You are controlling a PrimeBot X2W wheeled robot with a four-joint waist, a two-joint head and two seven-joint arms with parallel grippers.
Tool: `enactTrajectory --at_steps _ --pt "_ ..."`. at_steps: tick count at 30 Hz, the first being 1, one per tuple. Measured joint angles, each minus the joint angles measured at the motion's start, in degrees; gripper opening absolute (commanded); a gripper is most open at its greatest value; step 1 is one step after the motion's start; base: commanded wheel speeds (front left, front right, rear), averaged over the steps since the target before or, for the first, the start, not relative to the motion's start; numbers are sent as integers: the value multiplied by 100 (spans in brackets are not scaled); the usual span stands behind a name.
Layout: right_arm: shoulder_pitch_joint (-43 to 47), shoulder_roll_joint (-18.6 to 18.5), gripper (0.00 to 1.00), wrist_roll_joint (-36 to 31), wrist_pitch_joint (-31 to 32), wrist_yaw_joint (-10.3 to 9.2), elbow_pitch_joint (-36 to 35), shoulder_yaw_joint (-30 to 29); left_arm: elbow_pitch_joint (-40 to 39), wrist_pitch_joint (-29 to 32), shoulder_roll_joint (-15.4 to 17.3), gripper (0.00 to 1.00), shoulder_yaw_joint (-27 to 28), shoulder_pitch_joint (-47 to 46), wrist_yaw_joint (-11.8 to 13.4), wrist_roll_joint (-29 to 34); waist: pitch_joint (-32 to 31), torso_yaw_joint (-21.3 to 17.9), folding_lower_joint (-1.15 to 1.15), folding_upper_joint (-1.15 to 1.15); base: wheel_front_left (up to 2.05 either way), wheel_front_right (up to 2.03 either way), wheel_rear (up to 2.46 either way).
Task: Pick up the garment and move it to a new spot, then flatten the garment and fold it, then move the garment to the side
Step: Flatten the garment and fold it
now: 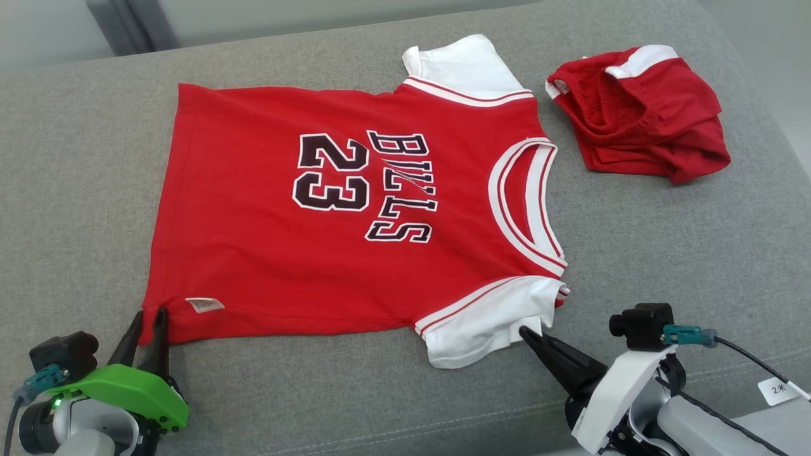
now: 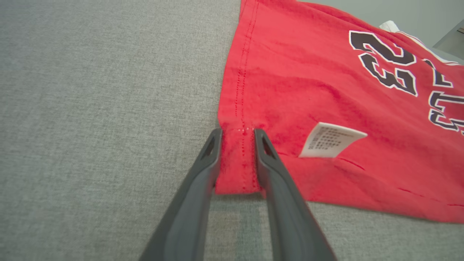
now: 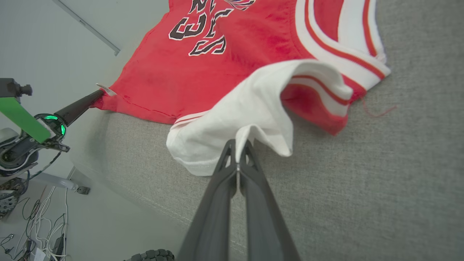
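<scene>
A red jersey [image 1: 329, 253] with "23" and "BULLS" lettering lies spread flat on the grey cushion, collar to the right. My left gripper [image 1: 147, 315] is at its near left hem corner. In the left wrist view the left gripper [image 2: 237, 132] is open, its fingers straddling that corner, which lies flat between them beside a white label [image 2: 330, 140]. My right gripper [image 1: 524, 329] is shut on the near white sleeve [image 1: 472, 329]. The right wrist view shows the right gripper [image 3: 239, 143] pinching the sleeve [image 3: 250, 112], whose fabric is raised and curled over.
A second red garment [image 1: 640, 114] with white trim lies crumpled at the far right of the cushion [image 1: 665, 253]. The cushion's front seam runs nearer to me than the fingertips of both grippers. Beyond its edge, cables [image 3: 32, 232] lie on the floor.
</scene>
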Motion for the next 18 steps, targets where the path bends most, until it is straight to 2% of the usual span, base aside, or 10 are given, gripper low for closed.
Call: enactTrajectory --at_steps 2,3,5,6,7,13,18 --pt "1 -18 0 0 0 0 0 1 -2 -5 0 42 -21 0 -1 12 -14 14 0 0 0 0 0" --pt "1 -27 0 0 1 0 1 1 -2 -7 0 37 -32 0 -9 12 -20 22 0 0 0 0 0" --pt "1 -42 0 1 15 0 1 2 -5 -23 0 16 -52 0 -32 12 -27 39 0 0 0 0 0" --pt "1 -47 0 1 15 0 1 3 -8 -24 0 13 -58 -1 -32 12 -30 48 0 0 0 0 0" --pt "1 -60 0 1 15 0 0 4 -20 -63 0 0 -58 -1 -35 22 -34 65 0 0 0 0 0" --pt "5 -60 0 108 5 0 -76 -9 -96 -131 0 0 21 -2 -47 52 -42 100 0 0 0 0 0" --pt "164 25 0 789 -75 0 -305 -200 -282 -182 8 0 154 0 -55 52 -40 92 0 0 0 0 0"
